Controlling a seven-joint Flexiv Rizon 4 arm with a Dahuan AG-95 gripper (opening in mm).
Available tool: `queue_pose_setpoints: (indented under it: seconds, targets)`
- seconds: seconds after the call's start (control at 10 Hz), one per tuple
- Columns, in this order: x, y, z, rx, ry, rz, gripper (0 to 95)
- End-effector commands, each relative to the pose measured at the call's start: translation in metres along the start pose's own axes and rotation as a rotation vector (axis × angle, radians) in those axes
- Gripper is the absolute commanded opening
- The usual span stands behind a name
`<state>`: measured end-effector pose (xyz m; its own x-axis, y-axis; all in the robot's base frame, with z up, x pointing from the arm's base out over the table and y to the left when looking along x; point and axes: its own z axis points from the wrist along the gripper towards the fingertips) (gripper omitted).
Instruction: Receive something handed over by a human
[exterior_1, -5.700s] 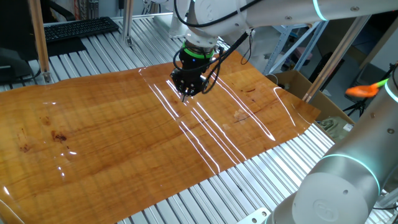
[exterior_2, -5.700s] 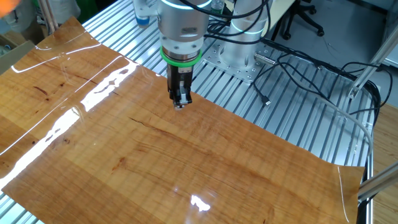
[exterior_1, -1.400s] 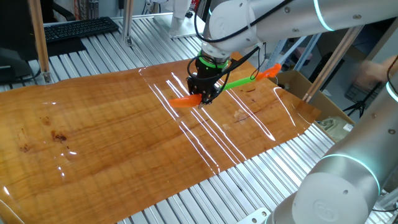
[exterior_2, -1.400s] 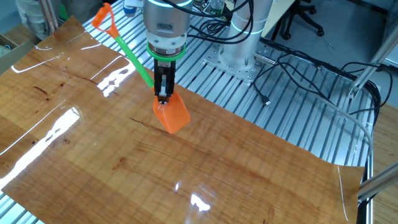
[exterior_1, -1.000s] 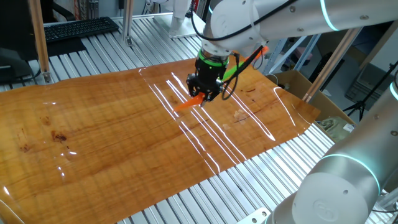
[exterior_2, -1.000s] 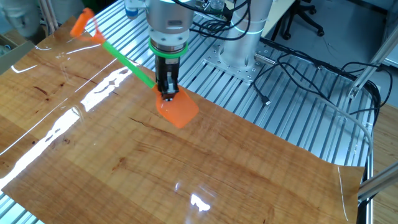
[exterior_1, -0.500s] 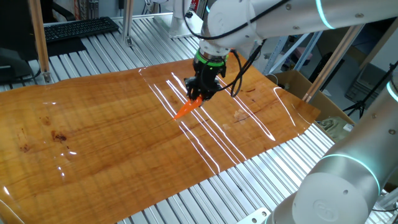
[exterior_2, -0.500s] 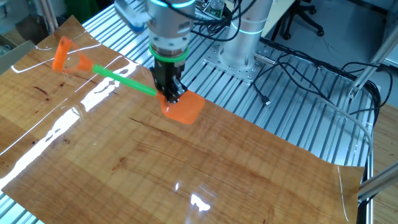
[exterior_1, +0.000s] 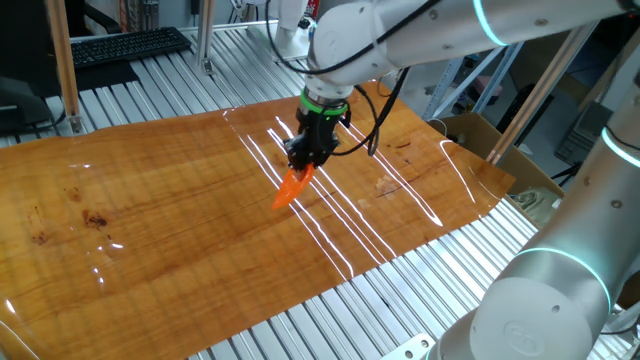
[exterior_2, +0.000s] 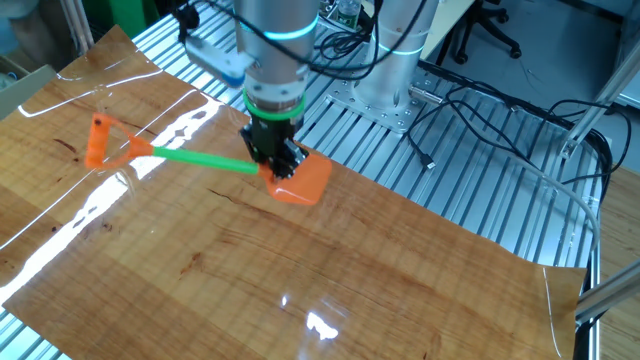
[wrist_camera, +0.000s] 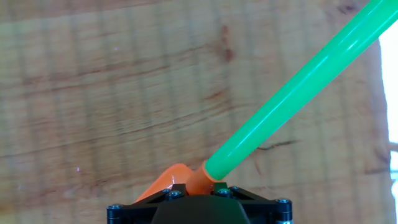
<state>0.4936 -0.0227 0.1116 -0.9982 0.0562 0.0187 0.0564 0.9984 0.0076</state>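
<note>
My gripper (exterior_1: 302, 160) is shut on the toy shovel where the green shaft meets the orange blade. In one fixed view only the orange blade (exterior_1: 289, 187) shows, hanging just above the wooden sheet. In the other fixed view the gripper (exterior_2: 273, 167) holds the shovel tilted, blade down: the orange blade (exterior_2: 305, 182) points right, the green shaft (exterior_2: 195, 158) runs left to the orange end piece (exterior_2: 98, 143). In the hand view the green shaft (wrist_camera: 298, 81) runs up to the right from the orange neck (wrist_camera: 193, 179) at the gripper (wrist_camera: 198, 190). No human hand is in view.
A glossy wooden sheet (exterior_1: 180, 220) covers the slatted metal table (exterior_2: 470, 180). A cardboard box (exterior_1: 495, 140) stands at the sheet's far right end. The lower part of my own arm (exterior_1: 560, 290) fills the near right corner. Cables (exterior_2: 500, 110) lie on the slats.
My gripper has turned and shifted a little left with the shovel; the shaft has swung round so that its end piece now sits high over the sheet.
</note>
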Motion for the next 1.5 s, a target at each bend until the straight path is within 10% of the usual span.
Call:
queue_pose_setpoints:
  seconds: [0.1,0.6,1.5]
  targets:
    - [-0.0008,0.0017,0.0047,0.002,-0.001,0.010,19.0]
    - [-0.0024,0.0055,0.0140,0.014,-0.003,0.051,76.0]
    - [-0.0023,0.0056,0.0140,0.058,0.003,-0.118,76.0]
